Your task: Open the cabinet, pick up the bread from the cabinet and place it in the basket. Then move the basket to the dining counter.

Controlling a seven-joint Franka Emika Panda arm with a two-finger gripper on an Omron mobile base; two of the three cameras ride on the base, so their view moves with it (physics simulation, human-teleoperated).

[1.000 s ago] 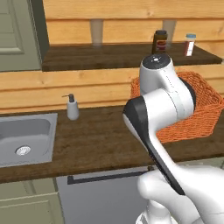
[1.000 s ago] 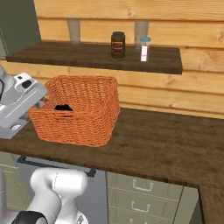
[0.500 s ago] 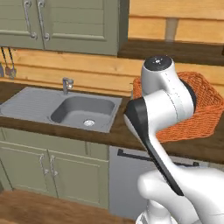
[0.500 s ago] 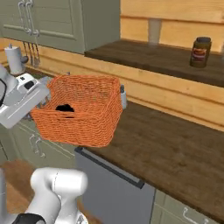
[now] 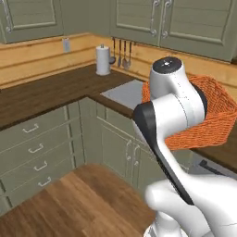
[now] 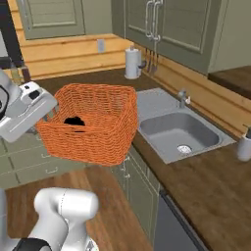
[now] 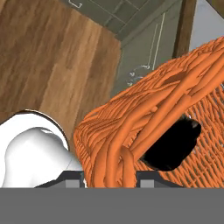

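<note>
Basket (image 6: pixel 90 125) held up off the counter, carried in the air over the cabinet fronts and the wooden floor (image 5: pixel 78 203), clear of the sink (image 6: pixel 181 132) just beside it. Held level, likely so the load stays put while the base drives toward the dining counter. Bread (image 6: pixel 74 121) lying inside, a dark lump low against the wall nearest the hand; also seen through the hand camera as a dark shape (image 7: pixel 173 146) behind the weave. Bread-in-basket step judged done; carrying leg under way, set-down not yet made.

Claw (image 7: pixel 109 177) part-open, clamped on the basket's rim: thick orange strands of the top edge (image 7: pixel 118 153) running straight down between the two tips in the hand view. From the right base view, hand (image 6: pixel 24 110) pressed against the basket's near wall, fingers themselves hidden behind the wicker. Grip on one side alone, so the far side hangs unsupported; risk judged to be tilt or slip of the rim if the base turns sharply.

Paper towel roll (image 5: pixel 102 60) and hanging utensils (image 5: pixel 121 53) standing on the back counter, well apart from the basket.
</note>
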